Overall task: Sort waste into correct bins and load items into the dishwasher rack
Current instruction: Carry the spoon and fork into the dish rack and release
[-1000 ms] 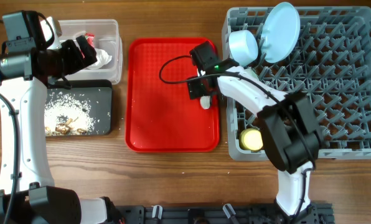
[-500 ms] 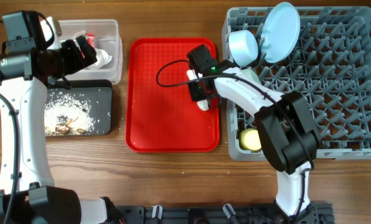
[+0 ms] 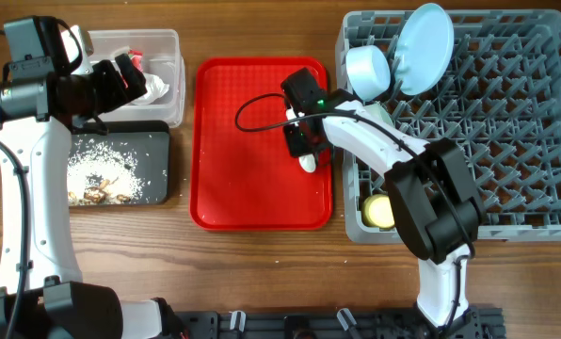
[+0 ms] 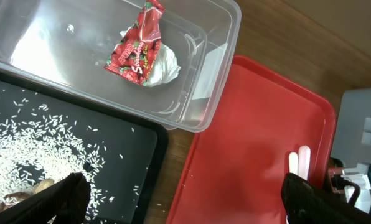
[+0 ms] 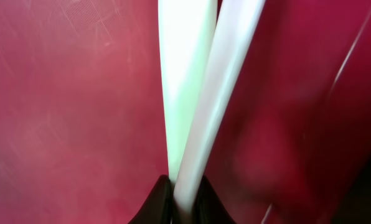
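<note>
- Two bins appear loaded: snack wrapper (image 4: pixel 137 48) and tissue (image 4: pixel 160 66) in clear tub (image 3: pixel 171 89); food scraps (image 3: pixel 97 174) on black tray (image 3: pixel 158 160).
- Left gripper (image 4: pixel 185 199): jaws spread, holding nothing.
- Right gripper (image 3: pixel 299 141): jaws pinching fork and spoon (image 5: pixel 195 93) at red tray (image 3: pixel 252 188); these remain unloaded.
- Dishwasher rack (image 3: pixel 506 132) holds plate (image 3: pixel 424 47), bowl (image 3: pixel 369 71), yellow cup (image 3: pixel 381 210).

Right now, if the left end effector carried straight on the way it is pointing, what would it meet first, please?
Probably the clear tub with its snack wrapper and tissue, directly below the open left end effector; the black tray and red tray lie beside it. Depth is unclear.
</note>
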`<state>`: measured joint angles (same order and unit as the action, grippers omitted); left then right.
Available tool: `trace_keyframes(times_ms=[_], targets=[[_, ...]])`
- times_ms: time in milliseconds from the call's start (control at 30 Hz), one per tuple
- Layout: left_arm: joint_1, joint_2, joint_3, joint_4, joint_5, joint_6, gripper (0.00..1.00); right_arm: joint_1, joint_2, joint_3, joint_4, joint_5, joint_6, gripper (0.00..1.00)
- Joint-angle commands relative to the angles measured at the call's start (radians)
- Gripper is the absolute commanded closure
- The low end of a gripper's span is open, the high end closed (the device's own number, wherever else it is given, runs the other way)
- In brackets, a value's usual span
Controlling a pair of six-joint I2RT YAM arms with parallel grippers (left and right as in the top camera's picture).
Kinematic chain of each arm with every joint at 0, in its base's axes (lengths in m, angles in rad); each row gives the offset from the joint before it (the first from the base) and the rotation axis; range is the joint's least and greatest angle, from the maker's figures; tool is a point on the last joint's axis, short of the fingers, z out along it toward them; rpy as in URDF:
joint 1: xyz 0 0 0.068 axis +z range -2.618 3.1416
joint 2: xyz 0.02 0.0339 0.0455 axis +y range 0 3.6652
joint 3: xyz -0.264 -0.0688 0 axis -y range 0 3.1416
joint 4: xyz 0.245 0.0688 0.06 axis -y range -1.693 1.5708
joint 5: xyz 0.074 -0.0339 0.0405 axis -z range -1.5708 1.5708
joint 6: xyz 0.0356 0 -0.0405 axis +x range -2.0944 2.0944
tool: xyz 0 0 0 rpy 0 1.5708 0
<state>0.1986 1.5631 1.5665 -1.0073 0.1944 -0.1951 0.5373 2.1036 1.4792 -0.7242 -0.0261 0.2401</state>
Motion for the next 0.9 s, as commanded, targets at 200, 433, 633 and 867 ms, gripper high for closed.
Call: trace_keyframes(times_ms=[200, 433, 633, 867], targets=[[0.005, -0.012, 0.012, 0.0, -0.006, 0.008, 0.0, 0.0, -0.212, 0.055, -0.048, 0.01, -0.006, 0.96], [0.005, -0.012, 0.012, 0.0, -0.006, 0.008, 0.0, -0.027, -0.402, 0.055, -0.139, 0.104, -0.005, 0.96], [0.005, -0.012, 0.012, 0.0, -0.006, 0.008, 0.0, -0.141, -0.546, 0.054, -0.287, 0.173, -0.001, 0.96], [0.005, -0.012, 0.012, 0.0, -0.006, 0.008, 0.0, -0.293, -0.59, 0.048, -0.431, 0.247, -0.007, 0.96]])
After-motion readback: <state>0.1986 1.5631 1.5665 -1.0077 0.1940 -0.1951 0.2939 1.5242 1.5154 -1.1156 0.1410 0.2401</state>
